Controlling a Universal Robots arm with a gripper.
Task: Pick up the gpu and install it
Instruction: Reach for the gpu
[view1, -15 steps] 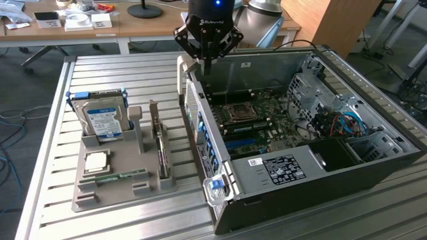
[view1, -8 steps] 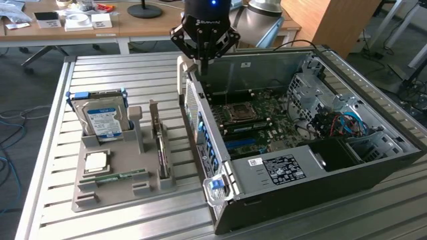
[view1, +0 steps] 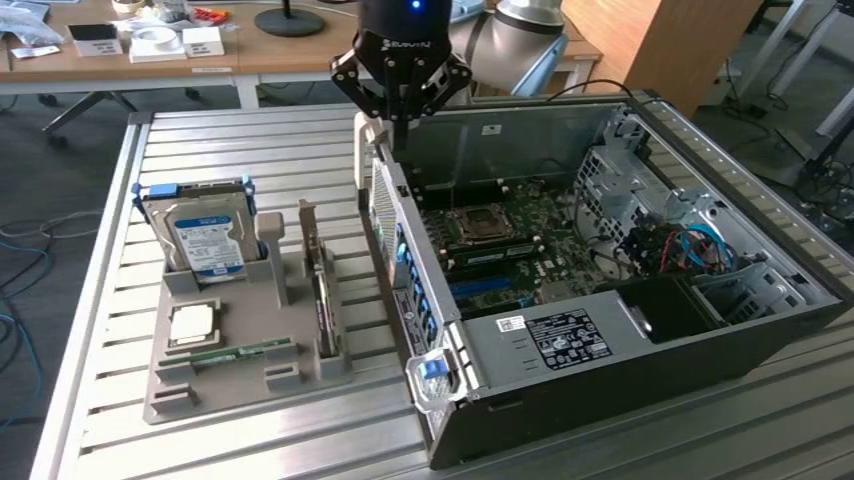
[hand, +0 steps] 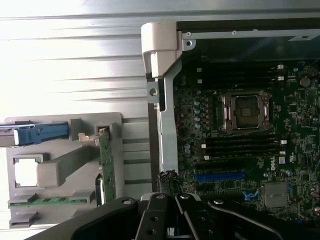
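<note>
My pincer (view1: 398, 115) is clenched and holds nothing. It hangs above the rear wall of the open computer case (view1: 694, 340), close to the far corner, with the motherboard (view1: 534, 215) and its bare CPU socket (view1: 477, 225) on one side of it.

The gpu (view1: 322, 300) is not under me. It stands on its long edge in a slot of the grey holder (view1: 227, 395) on the slatted table (view1: 267, 140), just beside the case wall on the exterior view's left, with its bracket end pointing up and away. The hard drive (view1: 203, 240) stands in the same holder, further to that side, and a memory stick (view1: 240, 352) stands on its long edge near the front.

I judge the step in hand to be the reach for the card. Doing it well means lining my fingers up across the thin board, not along it. They must spread wide enough to straddle it, and should take the upper edge near its middle, clear of the holder's posts. A skewed grip could jam the card in its slot.
</note>
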